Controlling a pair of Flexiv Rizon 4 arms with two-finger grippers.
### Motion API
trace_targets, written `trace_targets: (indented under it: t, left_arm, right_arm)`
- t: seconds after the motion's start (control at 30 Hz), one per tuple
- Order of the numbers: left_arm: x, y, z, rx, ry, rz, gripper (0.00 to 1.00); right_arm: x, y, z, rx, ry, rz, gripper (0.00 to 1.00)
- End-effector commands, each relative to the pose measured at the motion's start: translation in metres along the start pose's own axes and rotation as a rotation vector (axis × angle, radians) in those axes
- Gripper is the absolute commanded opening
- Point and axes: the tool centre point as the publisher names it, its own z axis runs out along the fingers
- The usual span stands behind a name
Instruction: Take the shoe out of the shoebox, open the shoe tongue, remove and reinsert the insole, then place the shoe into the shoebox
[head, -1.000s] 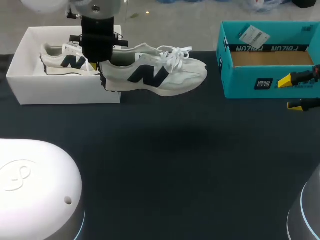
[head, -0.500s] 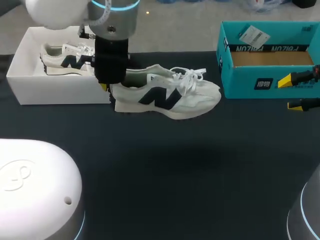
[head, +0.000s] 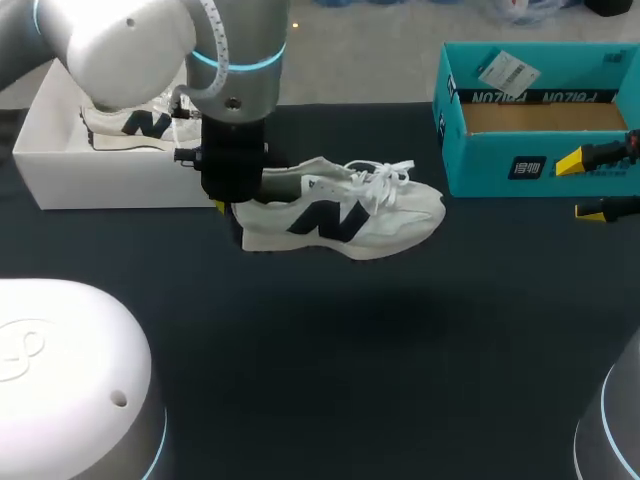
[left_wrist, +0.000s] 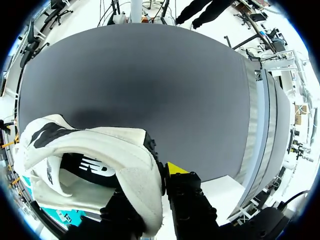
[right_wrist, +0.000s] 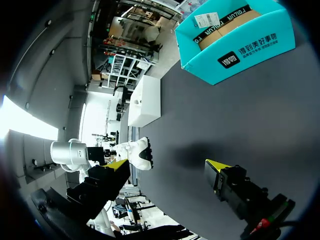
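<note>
While aloft, shoe (head: 372, 214) (teal box (head: 480, 168) nearby)

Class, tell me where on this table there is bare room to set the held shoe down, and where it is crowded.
Free: the wide dark table on the near side of the shoe, across the middle. Crowded: the far edge, with the white shoebox, the teal box and the right gripper.
</note>
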Motion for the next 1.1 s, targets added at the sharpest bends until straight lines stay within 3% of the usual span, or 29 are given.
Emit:
trace_targets:
  t: [0.03,0.3,0.6,0.93,1.1]
  left_arm:
    - [-0.005,-0.005,0.040,0.000,-0.010,-0.002,0.00]
    - [-0.019,-0.020,0.099,0.009,0.079,-0.012,0.00]
    - [-0.026,-0.029,0.150,0.070,0.067,-0.040,0.00]
    - [-0.029,-0.030,0.189,0.127,0.009,-0.014,0.00]
    - [-0.029,-0.031,0.189,0.147,-0.031,-0.014,0.00]
  right_arm:
    - [0.000,0.000,0.001,0.000,-0.002,0.001,1.00]
    - [0.000,0.000,0.001,0.000,-0.002,0.001,1.00]
    - [0.000,0.000,0.001,0.000,-0.002,0.001,1.00]
    - [0.000,0.000,0.001,0.000,-0.002,0.001,1.00]
    - [0.000,0.000,0.001,0.000,-0.002,0.001,1.00]
